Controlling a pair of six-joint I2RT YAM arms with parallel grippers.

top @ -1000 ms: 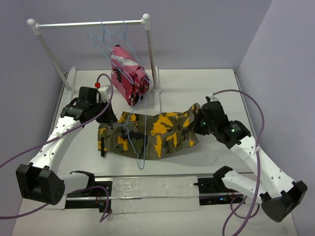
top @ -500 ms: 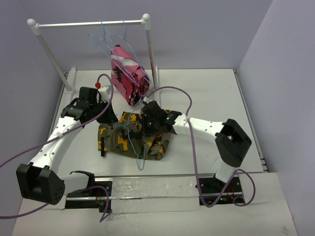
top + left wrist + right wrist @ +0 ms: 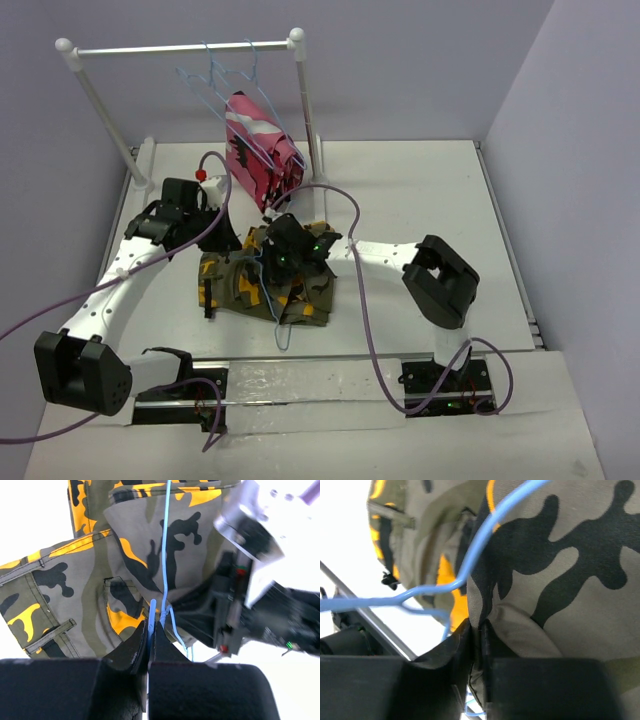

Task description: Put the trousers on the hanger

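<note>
The camouflage trousers (image 3: 225, 283) lie doubled over on the table between my two grippers, one leg folded to the left across the light-blue wire hanger (image 3: 283, 332). My left gripper (image 3: 232, 245) is shut on the hanger wire (image 3: 164, 540), pinched at its tips (image 3: 151, 626), with the trousers (image 3: 75, 580) just beyond. My right gripper (image 3: 270, 262) sits on top of the folded pile. In the right wrist view its jaws (image 3: 480, 630) pinch a fold of the trousers (image 3: 570, 555), and the hanger (image 3: 485, 530) crosses the cloth in front. The hanger's lower end sticks out below the trousers.
A white rail stand (image 3: 180, 48) at the back carries several spare blue hangers (image 3: 215, 75) and a pink camouflage garment (image 3: 260, 150) on a hanger, close behind the trousers. My right arm's elbow (image 3: 440, 280) reaches across the middle of the table.
The right arm has swung from the right side to the left, carrying the trouser leg over the hanger so the trousers are now folded in half. The left arm has not moved.
</note>
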